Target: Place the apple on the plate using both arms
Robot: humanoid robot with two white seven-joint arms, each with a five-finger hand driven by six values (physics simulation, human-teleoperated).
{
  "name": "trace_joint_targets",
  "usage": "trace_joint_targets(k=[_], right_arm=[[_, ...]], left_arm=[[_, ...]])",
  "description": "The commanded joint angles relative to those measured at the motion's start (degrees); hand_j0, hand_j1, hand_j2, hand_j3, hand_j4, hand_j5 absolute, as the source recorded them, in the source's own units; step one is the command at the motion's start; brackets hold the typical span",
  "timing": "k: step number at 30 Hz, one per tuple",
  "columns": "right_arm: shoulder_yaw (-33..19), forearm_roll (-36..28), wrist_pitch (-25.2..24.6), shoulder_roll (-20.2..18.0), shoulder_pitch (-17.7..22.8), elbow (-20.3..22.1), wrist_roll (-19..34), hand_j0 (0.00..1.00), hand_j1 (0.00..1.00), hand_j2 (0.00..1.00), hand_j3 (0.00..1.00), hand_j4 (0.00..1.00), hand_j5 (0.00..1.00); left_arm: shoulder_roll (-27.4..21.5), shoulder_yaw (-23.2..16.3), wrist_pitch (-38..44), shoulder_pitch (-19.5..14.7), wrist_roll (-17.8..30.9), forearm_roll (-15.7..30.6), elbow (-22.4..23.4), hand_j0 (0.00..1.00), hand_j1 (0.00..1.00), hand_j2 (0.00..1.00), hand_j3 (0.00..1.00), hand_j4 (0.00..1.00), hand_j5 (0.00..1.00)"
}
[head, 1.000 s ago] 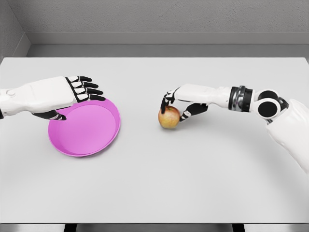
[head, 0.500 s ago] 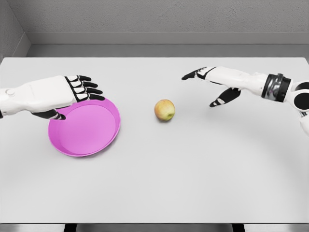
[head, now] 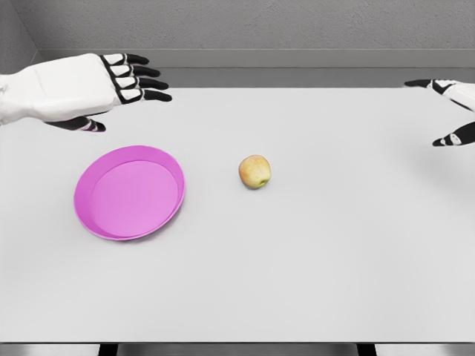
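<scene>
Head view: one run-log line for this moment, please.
apple: on table, beside pink plate | left robot hand: open, raised | right robot hand: open, far right

apple point(head: 254, 171) on its side, on table | pink plate point(head: 129, 193) empty, left of it

Bare table point(head: 312, 252) surrounds the apple point(head: 254, 171); the plate point(head: 128, 192) alone lies below the left hand's point(head: 89, 89) fingers.

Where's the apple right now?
In the head view the apple sits on the white table near its middle, just right of the pink plate and not on it, with neither hand touching it.
</scene>
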State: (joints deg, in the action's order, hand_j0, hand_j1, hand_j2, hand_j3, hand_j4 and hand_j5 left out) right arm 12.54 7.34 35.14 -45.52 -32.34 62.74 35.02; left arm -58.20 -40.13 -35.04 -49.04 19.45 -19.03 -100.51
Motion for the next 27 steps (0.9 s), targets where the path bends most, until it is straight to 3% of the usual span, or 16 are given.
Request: trace_joint_targets(k=[1,3,6,9,15,18,22,27], right_arm=[[0.46,-0.49,-0.14,1.57,-0.09,1.85,-0.02,1.0,1.0,1.0,1.0,1.0,1.0],[1.08,-0.49,-0.14,1.75,-1.31,3.35,-0.02,1.0,1.0,1.0,1.0,1.0,1.0],[1.26,-0.49,-0.14,1.84,-1.85,3.79,-0.02,1.0,1.0,1.0,1.0,1.0,1.0],[1.34,-0.49,-0.14,2.1,-1.67,4.58,-0.02,1.0,1.0,1.0,1.0,1.0,1.0],[3.19,-0.49,-0.14,3.42,-1.85,4.49,-0.02,1.0,1.0,1.0,1.0,1.0,1.0],[3.37,-0.49,-0.14,3.77,-1.85,4.58,-0.02,1.0,1.0,1.0,1.0,1.0,1.0],[3.45,-0.49,-0.14,3.77,-1.85,4.58,-0.02,1.0,1.0,1.0,1.0,1.0,1.0],[4.24,-0.49,-0.14,3.77,-1.85,4.58,-0.02,1.0,1.0,1.0,1.0,1.0,1.0]], left_arm=[[3.44,-6.97,0.04,-0.52,0.06,0.84,-0.39,1.0,1.0,1.0,1.0,1.0,1.0],[8.0,-15.49,0.04,-5.44,0.06,0.57,0.75,1.0,1.0,1.0,1.0,1.0,1.0],[16.35,-22.36,0.04,-8.26,-0.11,0.57,8.22,1.0,1.0,1.0,1.0,1.0,1.0],[22.69,-22.62,0.04,-8.17,0.06,-2.06,10.86,1.0,1.0,1.0,1.0,1.0,1.0],[28.22,-22.79,0.04,-9.4,0.06,-2.33,11.56,1.0,1.0,1.0,1.0,1.0,1.0],[27.96,-26.93,0.94,-9.32,0.06,-1.98,12.97,1.0,1.0,1.0,1.0,1.0,1.0],[27.26,-28.68,1.29,-9.4,0.06,-2.07,14.2,1.0,1.0,1.0,1.0,1.0,1.0],[27.35,-29.03,11.22,-9.4,0.5,-1.71,15.96,1.0,1.0,1.0,1.0,1.0,1.0]])
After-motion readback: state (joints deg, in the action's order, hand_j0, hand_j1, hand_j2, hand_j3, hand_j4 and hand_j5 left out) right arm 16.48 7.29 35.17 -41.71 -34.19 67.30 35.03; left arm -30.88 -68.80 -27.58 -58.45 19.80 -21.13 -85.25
